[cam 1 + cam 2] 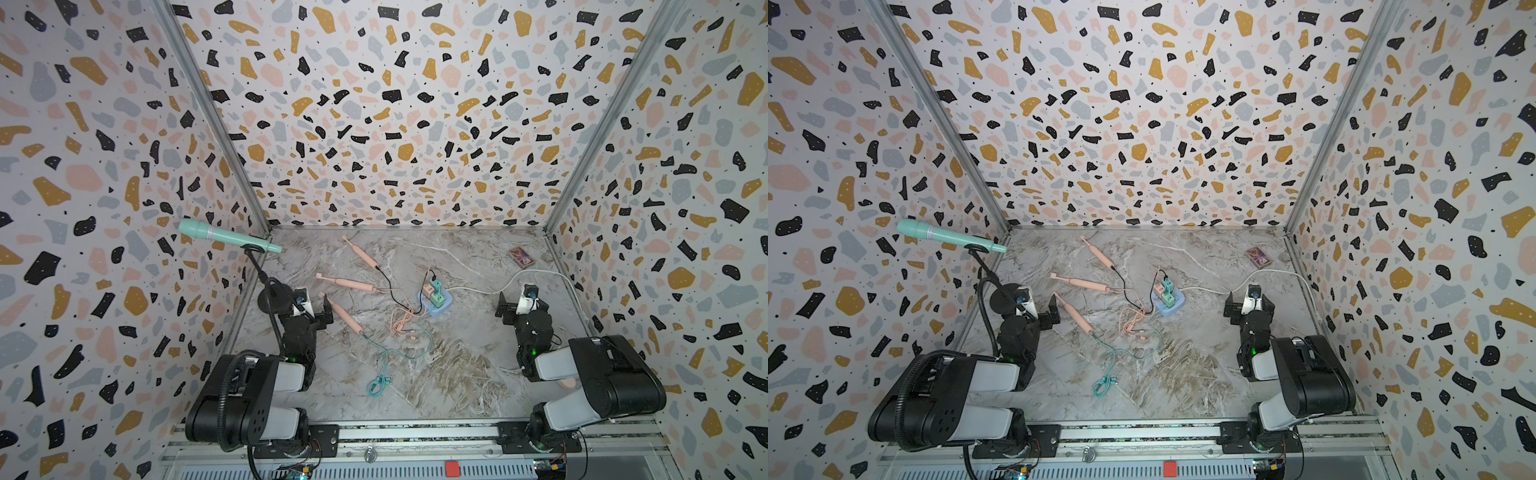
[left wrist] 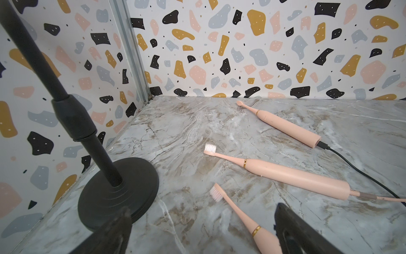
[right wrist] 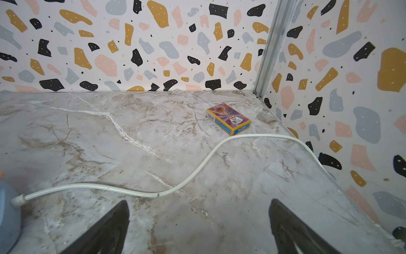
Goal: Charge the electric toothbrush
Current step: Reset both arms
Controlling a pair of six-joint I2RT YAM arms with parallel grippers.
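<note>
left gripper (image 2: 204,239): spread wide, pinching nothing; it hangs over the brush end of the nearest toothbrush.
nearest toothbrush (image 2: 239,217): flat on the table (image 1: 457,374), bristles toward the stand base, neck running well below my fingers (image 2: 296,231); they do not touch.
its tail end: in a top view the teal cable (image 1: 388,353) ends right at the handle's base; whether the plug is seated I cannot tell. This is the one I judge needs charging.
middle toothbrush (image 2: 296,176): flat, with the pink cable (image 1: 401,320) entering its base.
far toothbrush (image 2: 290,127): flat, with the black cable (image 2: 360,169) plugged into its base.
power strip (image 1: 434,299): mid-table, adapters upright in it; all three cables lead back toward it, so the brushes fan out around it.
right gripper (image 3: 202,233): also spread wide and empty, parked near the right wall, well apart from the brushes.
white cord (image 3: 197,173): snakes across the table just ahead of my right fingers, from the strip to the wall.
card box (image 3: 228,121): far right corner, out of the way.
stand base (image 2: 118,189): close on my left gripper's outer side, the left wall behind it; little room there.
free room: bare table lies toward me, before the cable tangle.
snag risk: loose loops of pink and teal cable lie between brush and strip.
</note>
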